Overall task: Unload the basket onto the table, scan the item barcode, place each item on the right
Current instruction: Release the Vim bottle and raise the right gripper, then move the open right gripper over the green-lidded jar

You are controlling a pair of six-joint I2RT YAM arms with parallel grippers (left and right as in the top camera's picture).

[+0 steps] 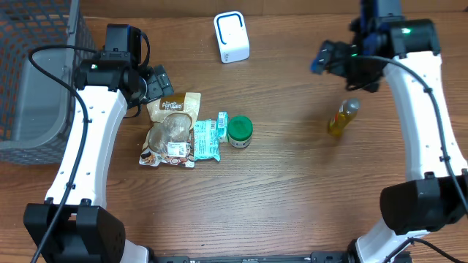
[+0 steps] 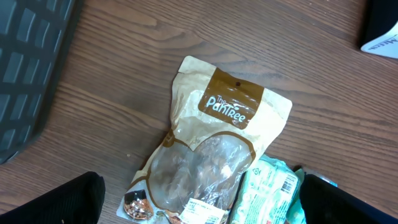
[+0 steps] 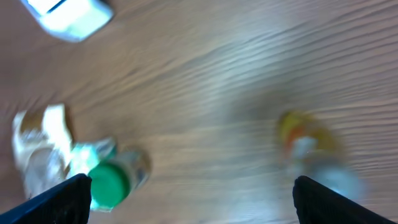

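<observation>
Left gripper (image 2: 202,202) wide open, empty, poised over pouch (image 2: 217,149) at 9 o'clock, likely the next pick. Right gripper (image 3: 205,202) open, empty. Bottle (image 1: 344,117) sits at 3, probably kept apart from the unscanned items. Scanner (image 1: 231,36) at 12.

wood-grain table (image 1: 292,183), glossy plastic pouch (image 2: 214,146), seemingly clear plastic bottle (image 1: 344,117).

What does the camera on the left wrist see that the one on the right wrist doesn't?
Only the left wrist view: the dark mesh basket. Only the right wrist view, which is blurred: the green-lidded jar and the yellow bottle. Both: the brown pouch, the teal packet beside it, and the wooden table.
</observation>
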